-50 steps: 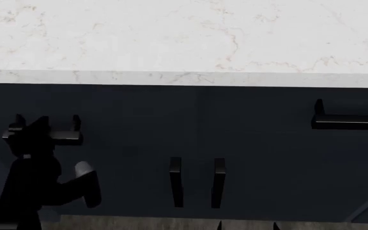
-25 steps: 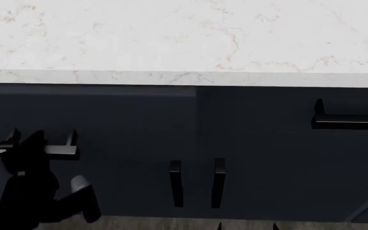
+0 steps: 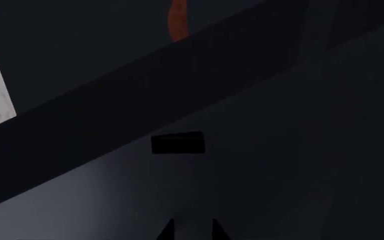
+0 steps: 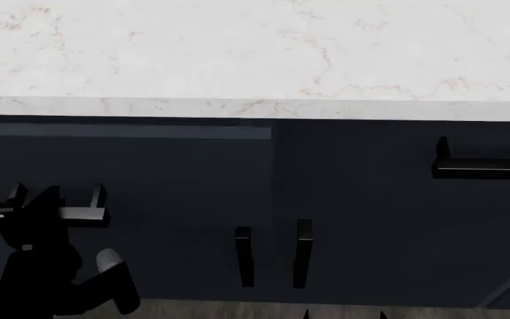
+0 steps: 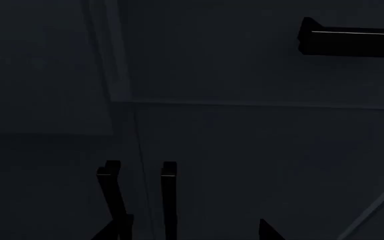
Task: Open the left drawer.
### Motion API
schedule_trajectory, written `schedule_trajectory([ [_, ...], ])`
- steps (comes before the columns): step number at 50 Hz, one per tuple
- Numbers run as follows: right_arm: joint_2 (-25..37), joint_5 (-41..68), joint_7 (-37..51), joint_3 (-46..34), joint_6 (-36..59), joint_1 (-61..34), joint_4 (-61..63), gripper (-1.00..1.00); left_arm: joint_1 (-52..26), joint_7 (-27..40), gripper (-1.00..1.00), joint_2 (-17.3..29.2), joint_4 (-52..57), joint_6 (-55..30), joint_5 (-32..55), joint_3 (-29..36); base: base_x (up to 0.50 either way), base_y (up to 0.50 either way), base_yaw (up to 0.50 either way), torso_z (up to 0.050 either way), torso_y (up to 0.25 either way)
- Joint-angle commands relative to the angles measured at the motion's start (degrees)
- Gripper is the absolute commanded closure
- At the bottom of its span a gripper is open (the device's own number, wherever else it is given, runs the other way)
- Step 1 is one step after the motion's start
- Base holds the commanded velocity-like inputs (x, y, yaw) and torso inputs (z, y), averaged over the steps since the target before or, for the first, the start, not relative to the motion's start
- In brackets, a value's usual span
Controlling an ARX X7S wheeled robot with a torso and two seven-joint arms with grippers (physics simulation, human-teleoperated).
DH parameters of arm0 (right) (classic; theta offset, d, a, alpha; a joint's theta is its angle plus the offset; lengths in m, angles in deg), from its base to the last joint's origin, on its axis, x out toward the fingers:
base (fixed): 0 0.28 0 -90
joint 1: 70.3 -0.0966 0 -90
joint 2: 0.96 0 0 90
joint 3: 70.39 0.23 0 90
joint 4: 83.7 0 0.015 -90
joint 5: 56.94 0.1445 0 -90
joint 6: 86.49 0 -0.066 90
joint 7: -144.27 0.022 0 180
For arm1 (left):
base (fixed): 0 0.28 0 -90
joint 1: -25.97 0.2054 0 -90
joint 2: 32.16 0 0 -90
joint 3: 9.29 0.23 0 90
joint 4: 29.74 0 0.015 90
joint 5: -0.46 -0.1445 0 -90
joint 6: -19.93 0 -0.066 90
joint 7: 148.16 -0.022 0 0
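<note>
Left drawer [image 4: 149, 179] sat under the white marble counter [image 4: 255, 53], on the left of the navy cabinet front, and stood part-way out: a paler grey-blue strip of its top edge showed just below the counter lip. Its short black handle [image 4: 82, 211] lay low on the drawer front. The left gripper [image 4: 34, 212] was at that bar, covering its left part, with the black arm [image 4: 56, 286] trailing down to the lower left corner. From the head view I could not tell whether the fingers were clamped on the bar or merely set around it. The left wrist view was very dark: a dark band ran slantwise across it, a small black block [image 3: 177, 143] sat on the drawer face, two fingertips [image 3: 165, 231] poked in with a narrow gap between them, and a reddish shape [image 3: 177, 20] showed in shadow beyond the band.

To the right, the twin drawer [image 4: 397, 173] was flush, its handle [image 4: 485, 166] near the frame edge. Two vertical door handles [image 4: 273, 256] stood side by side below. The right gripper [image 5: 192, 235] showed only as dark tips, wide apart, near those door handles and touching nothing.
</note>
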Motion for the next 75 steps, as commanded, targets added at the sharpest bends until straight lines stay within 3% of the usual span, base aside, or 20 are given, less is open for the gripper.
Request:
schedule_trajectory([
  [1, 0.13, 0.06, 0.35, -0.15, 0.01, -0.01, 0.00, -1.00, 0.88, 0.58, 1.00, -0.03, 0.56, 0.02, 1.77, -0.42, 0.00, 0.00, 0.00, 0.000, 0.000],
  [75, 1.20, 0.86, 1.46, -1.24, -0.28, -0.17, 0.66, -1.00, 1.43, -1.14, 1.00, 1.17, 4.60, -1.77, 0.63, 0.01, -0.17, 0.00, 0.00, 0.000, 0.000],
])
